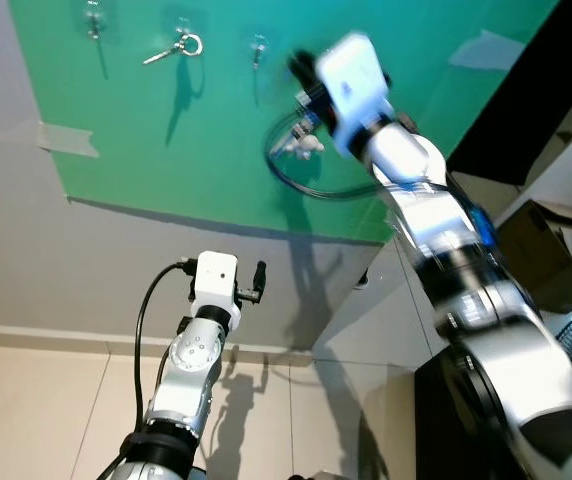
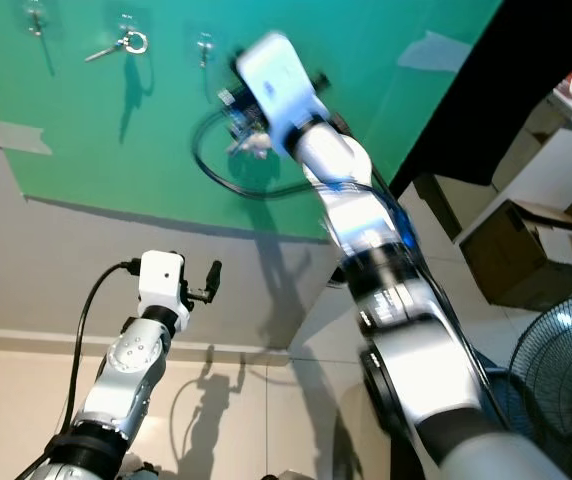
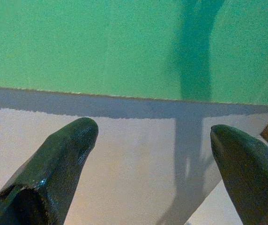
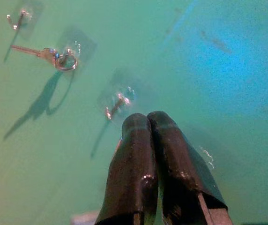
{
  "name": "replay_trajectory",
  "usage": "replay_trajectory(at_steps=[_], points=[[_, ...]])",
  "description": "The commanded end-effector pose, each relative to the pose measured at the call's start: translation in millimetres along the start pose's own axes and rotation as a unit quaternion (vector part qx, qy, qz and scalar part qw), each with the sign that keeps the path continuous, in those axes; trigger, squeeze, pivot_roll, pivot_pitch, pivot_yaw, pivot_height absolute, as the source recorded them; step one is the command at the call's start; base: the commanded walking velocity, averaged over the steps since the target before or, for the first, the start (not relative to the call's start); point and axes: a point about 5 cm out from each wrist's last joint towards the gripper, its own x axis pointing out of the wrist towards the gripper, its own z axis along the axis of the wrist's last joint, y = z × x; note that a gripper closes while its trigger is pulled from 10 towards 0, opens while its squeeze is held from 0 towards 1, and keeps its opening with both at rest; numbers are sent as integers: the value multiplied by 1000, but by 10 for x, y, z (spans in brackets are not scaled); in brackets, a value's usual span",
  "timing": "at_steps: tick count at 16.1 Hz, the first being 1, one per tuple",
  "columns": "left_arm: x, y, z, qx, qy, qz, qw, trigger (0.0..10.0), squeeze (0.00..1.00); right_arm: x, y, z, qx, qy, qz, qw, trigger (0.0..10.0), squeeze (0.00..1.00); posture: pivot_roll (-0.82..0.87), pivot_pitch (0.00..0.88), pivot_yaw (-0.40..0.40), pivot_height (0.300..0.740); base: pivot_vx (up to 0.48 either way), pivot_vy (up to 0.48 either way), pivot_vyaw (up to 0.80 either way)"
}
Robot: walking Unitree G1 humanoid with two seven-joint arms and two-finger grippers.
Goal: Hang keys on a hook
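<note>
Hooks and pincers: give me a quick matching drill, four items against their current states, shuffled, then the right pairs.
1. middle hook
2. hook nearest the right pincer
3. left pincer
4. right pincer

A. fingers apart, facing the wall below the green board
B. bare
C. carries a key on a ring
D. fingers pressed together

Pairs: 1-C, 2-B, 3-A, 4-D

Head stereo pair looks forward at a green wall panel [image 1: 216,130], tilted; both eyes share the panel, its three hooks [image 1: 257,47] and both arms. Left wrist camera sights along its pincer [image 3: 152,154] at the panel's lower edge (fairly near). Right wrist camera sights along its pincer [image 4: 148,123], close to the same hooks.
</note>
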Motion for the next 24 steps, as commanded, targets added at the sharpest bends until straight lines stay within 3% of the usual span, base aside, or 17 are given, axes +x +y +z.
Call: replay_trajectory(at_steps=[1, 4, 8, 10, 14, 18, 24], points=[[9, -81, 70, -7, -9, -15, 1000, 10000, 0, -59, -114, 132, -16, -11, -1, 1000, 10000, 0, 45, 0, -168, 740, 0, 0, 0], [60, -149, 153, -2, -24, -30, 999, 10000, 0, -162, -195, 248, -29, -6, 11, 999, 10000, 0, 23, 0, -162, 740, 0, 0, 0], [103, -186, 274, 19, -43, -39, 998, 10000, 0, -164, -245, 344, -42, 0, 8, 999, 10000, 0, 21, 0, -162, 740, 0, 0, 0], [37, -206, 479, 30, -99, -58, 993, 10000, 0, -176, -229, 346, -40, 6, 12, 999, 10000, 0, 27, 0, -167, 740, 0, 0, 0], [-168, -204, 590, 94, -141, -88, 982, 10000, 0, -168, -219, 302, -43, 17, 21, 999, 10000, 0, 35, 0, -181, 740, 0, 0, 0], [-511, -249, 600, 63, -152, -71, 984, 10000, 0, -20, -308, 306, -64, 26, 37, 997, 10000, 0, 62, 0, -246, 740, 0, 0, 0], [-510, -153, 622, 39, -138, -20, 989, 10000, 0, 72, -278, 312, -67, 19, 44, 997, 10000, 0, 77, 0, -250, 740, 50, 114, 0]])
